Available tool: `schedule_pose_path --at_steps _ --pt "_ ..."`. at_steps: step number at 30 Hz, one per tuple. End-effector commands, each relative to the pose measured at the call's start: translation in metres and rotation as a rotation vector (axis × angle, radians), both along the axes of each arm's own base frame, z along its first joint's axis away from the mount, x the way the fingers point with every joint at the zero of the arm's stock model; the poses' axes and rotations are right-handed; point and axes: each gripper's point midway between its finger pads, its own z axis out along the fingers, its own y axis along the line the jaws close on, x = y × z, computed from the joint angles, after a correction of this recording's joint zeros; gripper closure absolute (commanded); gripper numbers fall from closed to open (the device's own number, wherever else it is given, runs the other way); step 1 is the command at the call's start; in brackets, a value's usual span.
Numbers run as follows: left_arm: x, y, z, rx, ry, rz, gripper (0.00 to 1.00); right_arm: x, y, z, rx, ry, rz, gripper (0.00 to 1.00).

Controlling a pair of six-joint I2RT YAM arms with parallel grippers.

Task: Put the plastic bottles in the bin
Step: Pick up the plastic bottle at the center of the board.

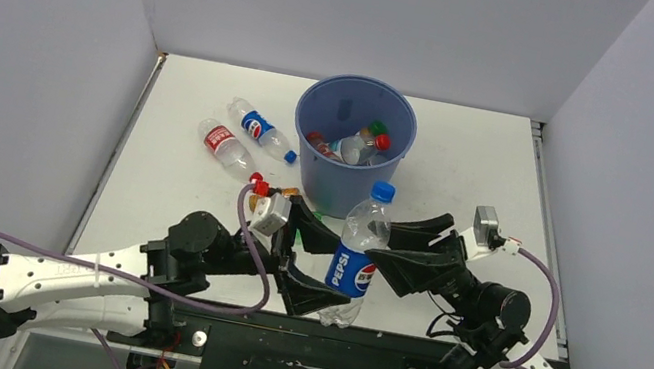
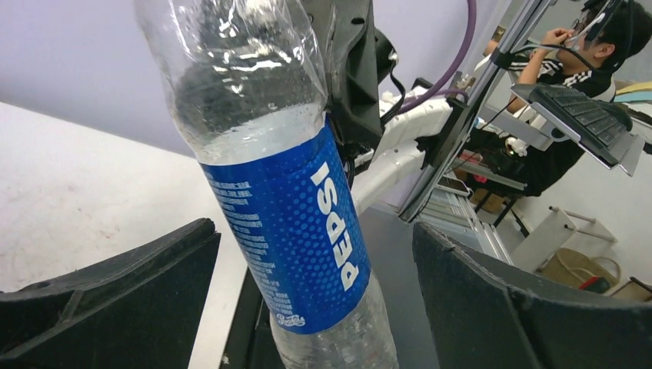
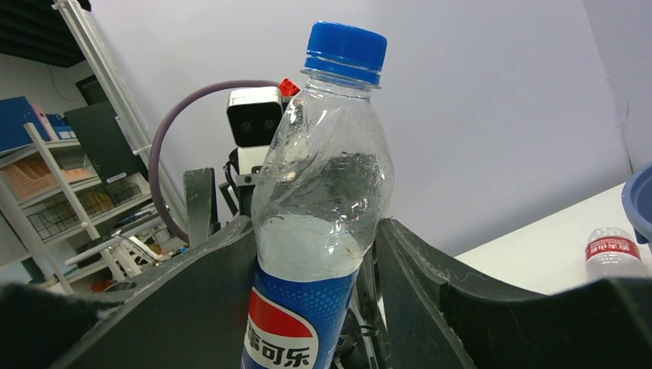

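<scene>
While upright, Pepsi bottle snug in right gripper, loose inside left gripper.

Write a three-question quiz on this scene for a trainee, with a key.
1. True or false: the left arm's jaws are clamped on the upright Pepsi bottle.
2. What colour is that bottle's cap? A red, B blue, C green.
3. Fill in: seen from the top camera, the red-labelled bottle lies on the table to the ___ of the blue bin.

Key: 1 false: they stand open on either side of it, while the right arm's jaws grip it. 2 B. 3 left.
</scene>
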Motion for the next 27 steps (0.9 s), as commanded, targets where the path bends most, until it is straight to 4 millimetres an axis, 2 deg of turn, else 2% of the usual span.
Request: schedule_pose_path --at_steps 1,6,10,14,18,19,21,22,23,25,26,27 --pt "-0.009 -0.005 0.014 -0.04 0.025 -0.058 0.04 0.003 -0.002 0.017 0.044 -0.048 -0.048 0.95" --pt "-0.006 -0.011 0.003 -0.01 0.046 -0.057 0.0 -0.002 -0.001 0.019 0.063 -0.056 -0.026 0.95" --pt "-0.013 -0.014 0.001 -0.004 0.039 -0.099 0.22 0.0 -0.001 0.016 0.058 -0.047 -0.037 0.95" --pt "-0.016 -0.014 -0.001 0.001 0.034 -0.114 0.39 -0.001 0.002 0.014 0.042 -0.042 -0.028 0.95" --pt "-0.017 -0.012 -0.002 -0.002 0.021 -0.115 0.65 -0.001 0.008 0.009 -0.004 -0.027 -0.014 0.93" --pt "-0.016 -0.011 -0.002 -0.001 0.017 -0.11 0.72 0.0 0.011 0.008 -0.023 -0.019 -0.011 0.84" --pt "-0.014 -0.008 -0.003 0.002 0.008 -0.091 0.84 -0.001 0.014 0.006 -0.074 -0.01 -0.004 0.46" --pt "-0.012 -0.006 -0.004 0.003 0.003 -0.075 0.88 -0.001 0.015 0.007 -0.1 -0.005 -0.007 0.3" --pt "-0.008 -0.003 -0.005 0.008 0.001 -0.046 0.91 0.002 0.013 0.003 -0.138 0.008 -0.028 0.21" --pt "-0.002 0.007 -0.004 0.018 -0.026 0.009 0.95 0.002 0.004 0.009 -0.181 0.001 -0.077 0.03" --pt "0.003 0.013 -0.004 0.036 -0.047 0.045 0.96 0.002 -0.002 0.013 -0.202 -0.004 -0.106 0.0" --pt "0.009 0.02 -0.001 0.051 -0.077 0.09 0.99 0.002 -0.008 0.019 -0.223 -0.017 -0.137 0.05"
